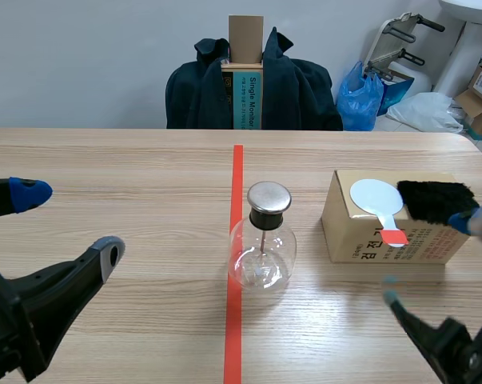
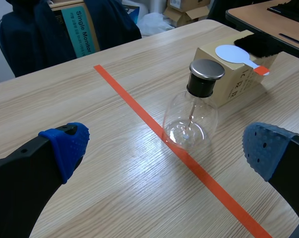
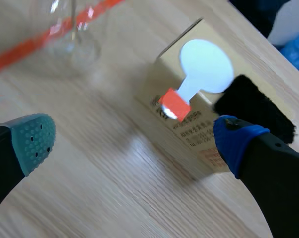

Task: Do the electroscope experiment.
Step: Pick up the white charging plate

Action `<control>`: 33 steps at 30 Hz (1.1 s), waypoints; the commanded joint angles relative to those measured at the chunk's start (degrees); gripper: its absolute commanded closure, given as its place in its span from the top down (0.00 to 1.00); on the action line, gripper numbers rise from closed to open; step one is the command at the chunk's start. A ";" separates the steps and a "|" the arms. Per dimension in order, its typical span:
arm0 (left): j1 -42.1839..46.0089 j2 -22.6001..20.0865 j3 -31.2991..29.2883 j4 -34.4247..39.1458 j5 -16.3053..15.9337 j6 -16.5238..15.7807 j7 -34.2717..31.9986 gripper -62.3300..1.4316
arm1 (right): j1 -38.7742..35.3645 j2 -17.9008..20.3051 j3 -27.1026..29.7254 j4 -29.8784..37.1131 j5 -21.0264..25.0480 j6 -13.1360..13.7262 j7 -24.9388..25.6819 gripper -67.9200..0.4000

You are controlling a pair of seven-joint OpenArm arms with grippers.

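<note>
White paddle (image 3: 206,64) ahead of right gripper (image 3: 134,143) (jaws wide).

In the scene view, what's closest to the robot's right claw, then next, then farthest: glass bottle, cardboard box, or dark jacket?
From the right gripper:
1. cardboard box, right beside it.
2. glass bottle, mid-table on the red tape line.
3. dark jacket, beyond the table, at its far edge.

Left of the cardboard box (image 3: 189,134), the glass flask (image 3: 70,34) is blurred and cut off in the right wrist view. In the scene view the right tool (image 1: 426,258) beside the box is blurred.
</note>
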 commanded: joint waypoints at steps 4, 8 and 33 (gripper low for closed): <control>-0.15 -0.13 -0.28 1.05 -0.20 -0.11 -0.79 1.00 | -4.20 -3.41 -2.82 0.26 -30.18 -4.61 1.16 1.00; -0.15 -0.13 -0.28 1.05 -0.20 -0.11 -0.76 1.00 | -5.86 -5.35 -2.97 -5.60 -50.62 -18.32 6.91 1.00; -0.15 -0.13 -0.28 1.05 -0.20 -0.11 -0.76 1.00 | 20.70 -11.61 -18.16 -33.46 -65.59 -54.97 3.37 1.00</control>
